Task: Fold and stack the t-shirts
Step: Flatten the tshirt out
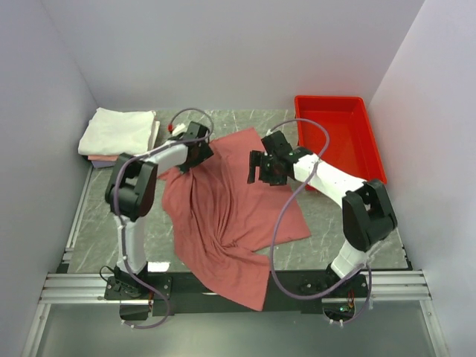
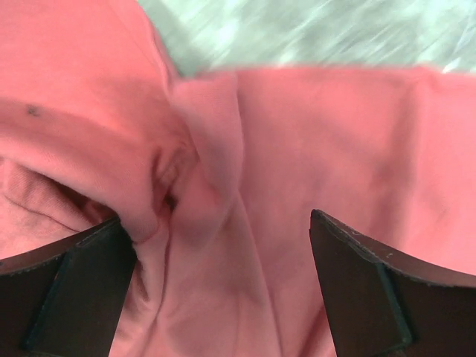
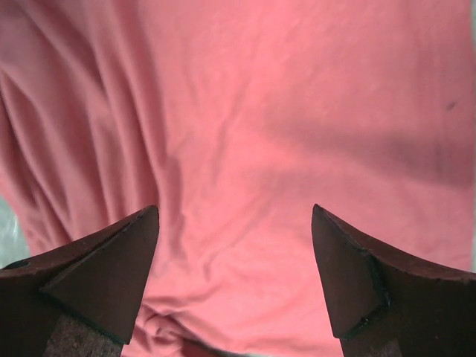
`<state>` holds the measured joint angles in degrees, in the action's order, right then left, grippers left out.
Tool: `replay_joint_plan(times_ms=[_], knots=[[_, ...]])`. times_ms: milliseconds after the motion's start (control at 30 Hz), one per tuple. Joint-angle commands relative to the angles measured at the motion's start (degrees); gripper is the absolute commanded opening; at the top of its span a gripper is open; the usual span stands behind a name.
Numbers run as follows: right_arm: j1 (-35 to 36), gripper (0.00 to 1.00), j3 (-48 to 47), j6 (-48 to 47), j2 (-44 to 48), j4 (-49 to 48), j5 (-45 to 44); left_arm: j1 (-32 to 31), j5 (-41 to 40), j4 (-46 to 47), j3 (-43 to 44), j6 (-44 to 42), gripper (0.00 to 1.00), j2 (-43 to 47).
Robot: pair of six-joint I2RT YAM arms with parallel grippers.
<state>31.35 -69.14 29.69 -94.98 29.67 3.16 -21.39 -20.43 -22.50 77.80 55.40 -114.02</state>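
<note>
We see the salmon-red t-shirt (image 1: 223, 223) lying unfolded and creased across the middle of the worktop (image 1: 335, 238), its near end draped over the front edge between the two arm bases. The left gripper (image 1: 199, 152) sits low at the shirt's far left corner. In its wrist view we find the left gripper (image 2: 216, 230) spread wide, with a raised ridge of the shirt (image 2: 335, 134) running between the fingers (image 2: 67, 290) and a blurred strip of marble worktop (image 2: 297, 30) beyond the cloth's edge. We cannot tell whether the fingers touch the fabric.

The right gripper (image 1: 256, 167) hangs over the shirt's far right part. From its own wrist we see it (image 3: 234, 223) open too, holding nothing, with only wrinkled cloth (image 3: 260, 111) below.

In the far left corner we note a folded white t-shirt (image 1: 115, 130) resting on a pale pink t-shirt (image 1: 100, 158). A red tray (image 1: 335, 137) stands at the far right, just beside the spread shirt.
</note>
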Motion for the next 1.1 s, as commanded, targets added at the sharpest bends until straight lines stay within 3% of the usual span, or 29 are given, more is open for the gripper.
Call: replay_joint_plan(times_ms=[0,300,400,633,800,967,1067], knots=[[-3.4,0.89,-5.3,-1.4,-3.6,0.9,-1.8,-0.1,0.9,-2.4,12.1,-5.4,0.99,-8.6],[-7.2,0.89,-13.0,-3.4,-13.0,1.5,-0.1,-0.6,6.8,-6.8,49.6,-20.2,0.99,-30.4],[-7.4,0.89,-15.8,-4.6,-15.4,2.7,-1.1,-0.4,5.7,-5.5,53.2,-24.4,0.99,-31.4],[-7.8,0.89,-19.7,-5.0,-19.0,3.3,-4.9,-0.4,1.0,0.4,40.0,-26.6,0.99,-15.5],[-8.1,0.89,-21.1,-5.1,-21.0,4.2,-6.6,-0.5,-1.5,-3.7,30.3,-22.3,1.00,-7.4],[-8.1,0.89,-22.4,-6.6,-23.6,3.8,-5.5,-0.5,3.3,1.3,13.0,-18.0,0.99,1.4],[-8.2,0.89,-25.0,-7.0,-25.8,5.3,-6.8,-0.5,4.8,3.3,7.9,-16.4,0.99,2.8]])
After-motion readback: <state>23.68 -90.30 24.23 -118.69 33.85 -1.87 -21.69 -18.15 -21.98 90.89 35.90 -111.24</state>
